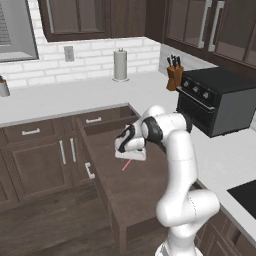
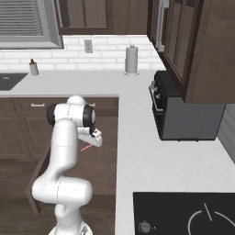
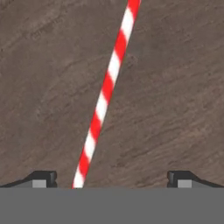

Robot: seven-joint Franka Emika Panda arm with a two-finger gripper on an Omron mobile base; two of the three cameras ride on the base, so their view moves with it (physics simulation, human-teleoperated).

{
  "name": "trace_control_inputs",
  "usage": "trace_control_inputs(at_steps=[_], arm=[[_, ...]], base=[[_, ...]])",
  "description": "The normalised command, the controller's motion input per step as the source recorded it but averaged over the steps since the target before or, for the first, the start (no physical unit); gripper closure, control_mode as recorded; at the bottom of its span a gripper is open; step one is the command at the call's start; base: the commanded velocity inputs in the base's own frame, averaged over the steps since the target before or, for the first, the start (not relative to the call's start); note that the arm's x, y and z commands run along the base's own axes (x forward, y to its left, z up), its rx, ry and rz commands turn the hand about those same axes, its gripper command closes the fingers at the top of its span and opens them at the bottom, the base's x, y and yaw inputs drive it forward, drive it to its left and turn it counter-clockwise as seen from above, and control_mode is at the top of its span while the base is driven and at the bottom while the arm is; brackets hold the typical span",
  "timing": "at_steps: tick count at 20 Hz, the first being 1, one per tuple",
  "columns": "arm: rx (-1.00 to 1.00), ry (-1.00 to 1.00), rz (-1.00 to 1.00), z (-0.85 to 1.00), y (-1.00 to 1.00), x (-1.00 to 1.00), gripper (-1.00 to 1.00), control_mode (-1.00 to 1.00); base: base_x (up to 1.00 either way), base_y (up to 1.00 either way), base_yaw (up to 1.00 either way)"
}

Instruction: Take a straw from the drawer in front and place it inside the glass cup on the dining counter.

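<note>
Straw [image 1: 126, 165] mostly behind the hand (upper end cut off up close)

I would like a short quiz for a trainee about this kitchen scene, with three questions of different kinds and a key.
1. True or false: the drawer is pulled open.
2. Multiple choice: the straw lies A) on the white counter, B) on the drawer's floor, C) on top of the black oven.
3. Short answer: how do the fingers of the gripper stand relative to the straw?

Key
1. True.
2. B.
3. Apart, one on each side of the straw, which runs nearer the left fingertip in the hand view; nothing is gripped yet.
</note>
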Motion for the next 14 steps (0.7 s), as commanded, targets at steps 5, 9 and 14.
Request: trace_control_inputs(at_steps=[5, 9, 14], arm=[[0.0, 0.01, -0.12, -0.23, 0.0, 0.42, -1.0, -1.0], [0.0, 0.02, -0.1, -0.1, 0.0, 0.37, -1.0, -1.0], [0.0, 0.03, -0.07, -0.22, 0.0, 0.14, -1.0, -1.0]], base=[[0.0, 0.0, 0.0], [0.0, 0.0, 0.0], [0.0, 0.0, 0.0]])
